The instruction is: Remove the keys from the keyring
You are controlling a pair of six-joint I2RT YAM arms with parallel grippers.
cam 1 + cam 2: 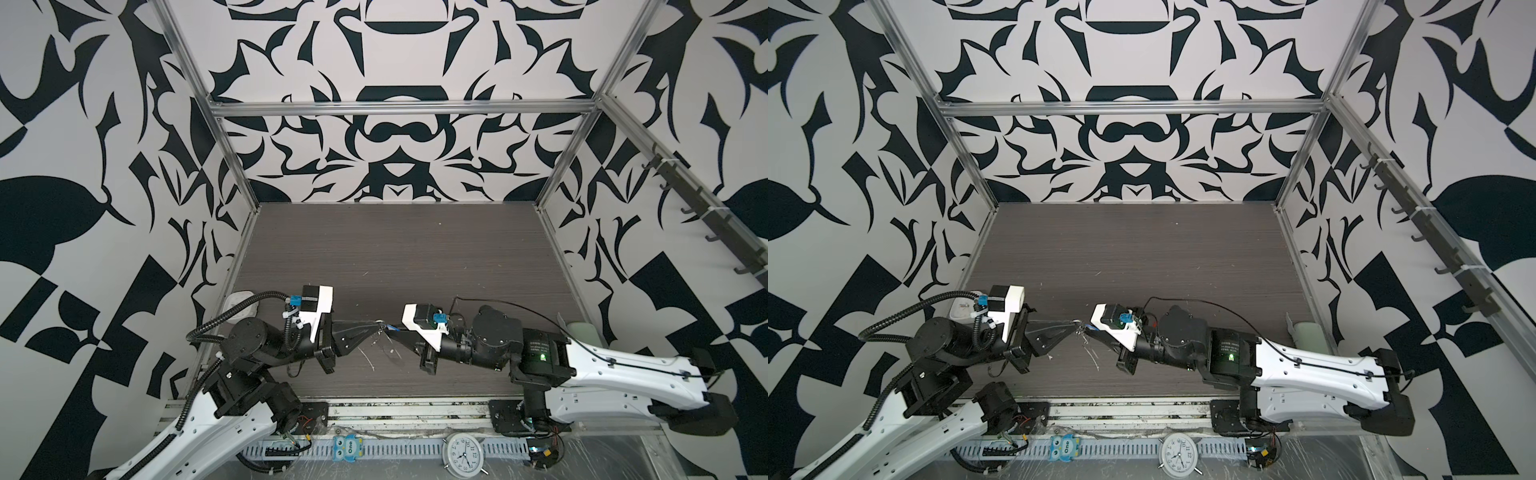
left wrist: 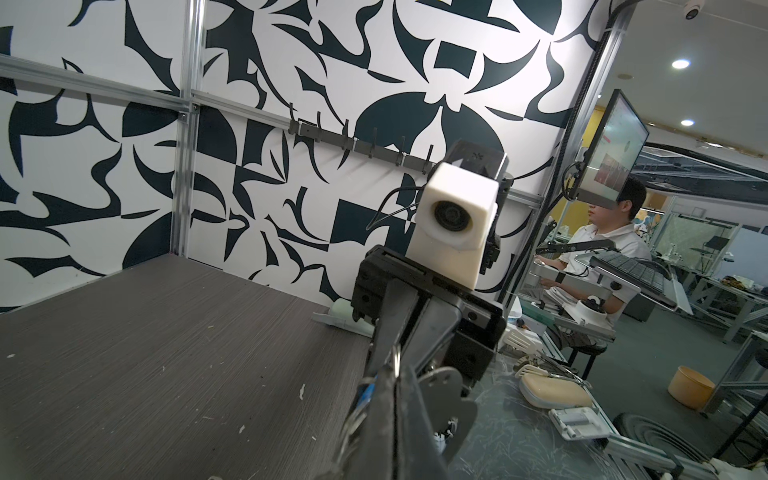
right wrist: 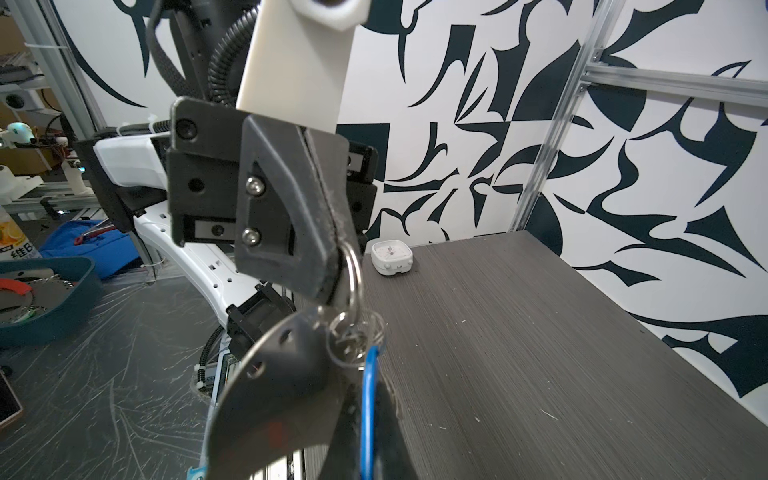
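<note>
**A:** Room around the work: how much was there?

**B:** Plenty. The left fingers and right fingers met tip to tip above the near middle of the desk. They were well apart from the back wall and both side walls. The front edge lay nearer, under the arms.

**A:** Anything at the edges?

**B:** A small white clock sat on the desk by the left wall, and a pale green thing sat at the right edge. Both were well apart from the fingers. An alarm clock and an owl figure sat on the front rail, off the desk.

**A:** And the keyring?

**B:** In the air between the arms. In the right wrist view the left fingers were closed on the keyring, a silver ring pinched at their tips. A smaller ring and thin wire loops hung just below it. The right fingers were closed too, with the blue tag edge-on between them.

**A:** Containers?

**B:** A dark blue bin stood off the desk, holding round metal pieces and something orange-red. I couldn't tell more. A tan bucket stood on the floor, its inside hidden.
</note>
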